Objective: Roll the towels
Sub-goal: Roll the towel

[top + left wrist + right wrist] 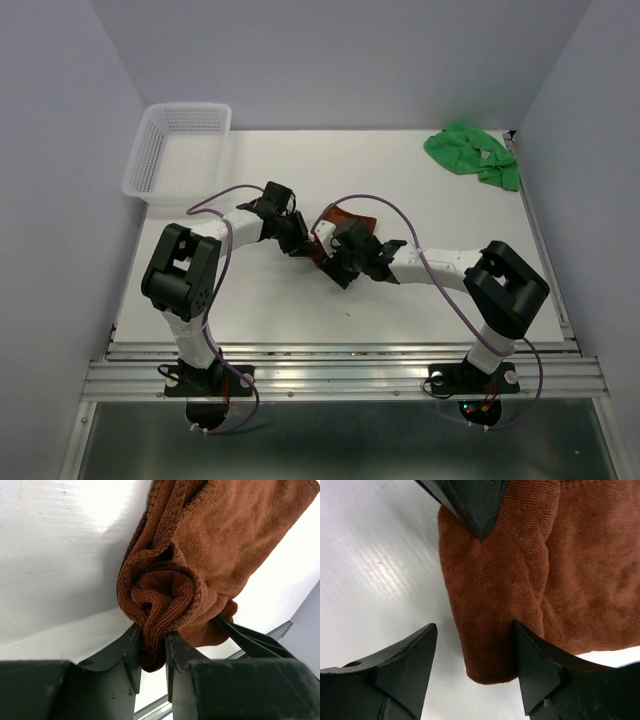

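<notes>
A brown towel (345,222) lies partly rolled on the white table, mid-centre, mostly hidden under both grippers. My left gripper (297,240) is shut on the rolled end of the brown towel (165,600), pinching its folds between the two fingers. My right gripper (345,268) is open, its jaws standing wide around the rolled edge of the brown towel (520,580); one finger (532,655) touches the cloth, the other stands off it on bare table. A crumpled green towel (470,152) lies at the far right corner.
A white plastic basket (180,150) stands at the far left of the table (400,310). The metal rail runs along the near edge (340,365). The left gripper's fingertip shows at the top of the right wrist view (475,505).
</notes>
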Controlling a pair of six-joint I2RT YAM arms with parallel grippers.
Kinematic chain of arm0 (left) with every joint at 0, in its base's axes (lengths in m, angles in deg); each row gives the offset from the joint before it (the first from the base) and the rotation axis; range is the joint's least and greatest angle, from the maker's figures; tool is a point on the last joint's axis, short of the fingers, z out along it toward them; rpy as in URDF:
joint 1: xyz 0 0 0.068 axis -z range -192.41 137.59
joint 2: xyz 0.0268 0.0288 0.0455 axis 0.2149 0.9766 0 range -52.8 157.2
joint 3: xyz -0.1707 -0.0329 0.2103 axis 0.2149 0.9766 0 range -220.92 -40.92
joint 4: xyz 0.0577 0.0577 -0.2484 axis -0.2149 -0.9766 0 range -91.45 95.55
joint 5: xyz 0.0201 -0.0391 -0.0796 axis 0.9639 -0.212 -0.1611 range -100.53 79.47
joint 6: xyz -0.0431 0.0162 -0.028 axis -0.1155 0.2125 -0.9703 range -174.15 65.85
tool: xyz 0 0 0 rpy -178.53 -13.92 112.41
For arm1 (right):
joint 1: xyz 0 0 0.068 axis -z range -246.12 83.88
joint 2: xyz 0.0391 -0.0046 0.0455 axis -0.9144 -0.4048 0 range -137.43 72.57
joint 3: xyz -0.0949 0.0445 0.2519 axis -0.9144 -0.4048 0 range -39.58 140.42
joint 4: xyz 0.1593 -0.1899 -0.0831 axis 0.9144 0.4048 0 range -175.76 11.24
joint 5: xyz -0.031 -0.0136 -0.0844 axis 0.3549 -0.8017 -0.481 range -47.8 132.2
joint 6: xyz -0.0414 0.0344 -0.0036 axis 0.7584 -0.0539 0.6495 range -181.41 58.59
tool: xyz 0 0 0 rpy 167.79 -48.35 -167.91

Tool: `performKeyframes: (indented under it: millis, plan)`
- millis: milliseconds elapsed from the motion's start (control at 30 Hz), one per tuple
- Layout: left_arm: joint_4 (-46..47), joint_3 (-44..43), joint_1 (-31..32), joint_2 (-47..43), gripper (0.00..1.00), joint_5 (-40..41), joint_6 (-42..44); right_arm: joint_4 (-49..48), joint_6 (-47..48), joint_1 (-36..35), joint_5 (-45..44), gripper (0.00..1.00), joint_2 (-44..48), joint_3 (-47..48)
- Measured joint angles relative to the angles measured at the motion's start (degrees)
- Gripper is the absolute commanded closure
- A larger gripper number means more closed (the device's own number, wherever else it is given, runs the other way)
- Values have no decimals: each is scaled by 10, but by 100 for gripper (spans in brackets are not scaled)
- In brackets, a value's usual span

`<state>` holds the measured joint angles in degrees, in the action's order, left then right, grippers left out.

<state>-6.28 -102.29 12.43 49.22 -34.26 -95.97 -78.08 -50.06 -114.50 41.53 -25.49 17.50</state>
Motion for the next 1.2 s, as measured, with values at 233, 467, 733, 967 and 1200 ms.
performKeyframes:
  millis: [233,467,733,967,1200]
  plan:
    - [9,10,-10,-3,98,-18,-1,-88,36,-37,-84,60,0,-49]
    - [12,13,-19,-5,51,-28,0,-106,54,-46,-126,98,-3,-50]
    - [13,30,-25,-43,17,-30,3,-6,0,-40,-77,99,-3,9]
    - [14,41,-32,-80,11,-27,5,63,-81,32,61,99,-4,63]
    - [20,52,-39,-91,3,-27,6,77,-162,152,256,99,-45,105]
